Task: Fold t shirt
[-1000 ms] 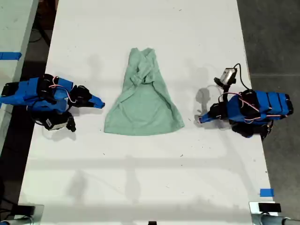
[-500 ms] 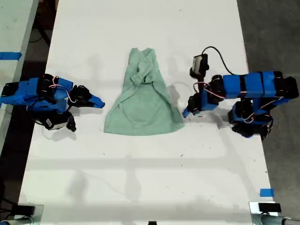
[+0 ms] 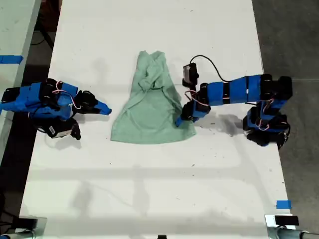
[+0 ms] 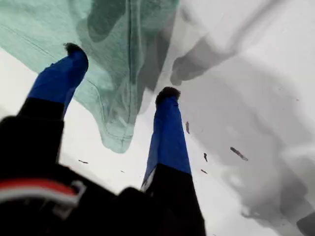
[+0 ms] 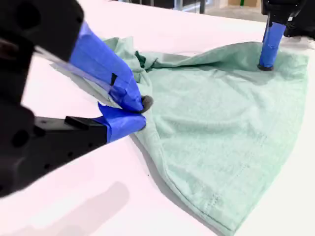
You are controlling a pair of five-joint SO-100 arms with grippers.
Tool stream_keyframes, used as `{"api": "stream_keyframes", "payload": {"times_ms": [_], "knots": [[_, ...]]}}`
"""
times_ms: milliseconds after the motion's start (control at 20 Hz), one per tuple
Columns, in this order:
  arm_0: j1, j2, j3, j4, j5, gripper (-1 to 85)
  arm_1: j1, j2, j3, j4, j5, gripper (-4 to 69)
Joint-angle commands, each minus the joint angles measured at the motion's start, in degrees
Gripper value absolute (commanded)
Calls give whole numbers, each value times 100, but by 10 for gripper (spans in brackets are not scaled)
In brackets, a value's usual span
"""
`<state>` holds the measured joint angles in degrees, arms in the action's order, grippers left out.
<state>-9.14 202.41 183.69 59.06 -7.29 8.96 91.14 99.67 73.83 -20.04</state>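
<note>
Your first gripper point(image 3: 179, 119) has reached in from the exterior view's right, jaws spread and empty, straddling the shirt's point(image 3: 152, 107) hem corner mid-table. Your second gripper point(image 3: 105, 109) sits closed, empty. Close too high and the corner may slip out.

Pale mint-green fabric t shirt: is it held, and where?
Not held. My first pincer is open over the pale mint-green t shirt; my second pincer is shut, empty.

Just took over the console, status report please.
My first gripper open over the t shirt hem corner. My second gripper shut, beside the shirt. Shirt lies part-folded; nothing in the way.
</note>
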Motion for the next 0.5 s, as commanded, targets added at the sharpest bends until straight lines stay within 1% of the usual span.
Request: {"api": "stream_keyframes", "payload": {"times_ms": [0, 50, 100, 150, 200, 250, 350, 450], "knots": [[97, 26, 97, 0, -62, -1, -202, 97, -334, -97, 237, 295], [88, 26, 97, 0, -62, -1, -237, 123, -404, 0, 308, 289], [79, 26, 97, 0, -53, -1, -272, 141, -448, 70, 369, 265], [70, 26, 97, 0, -53, -1, -281, 141, -457, 114, 431, 176], [70, 26, 97, 0, -53, -1, -272, 141, -457, 167, 510, 36], [70, 26, 97, 0, -53, -1, -264, 123, -457, 202, 563, 7], [79, 26, 97, 0, -53, -1, -237, 62, -659, 352, 492, 6], [70, 26, 97, 0, -53, -1, -211, -62, -1169, 747, 404, 6]]}}
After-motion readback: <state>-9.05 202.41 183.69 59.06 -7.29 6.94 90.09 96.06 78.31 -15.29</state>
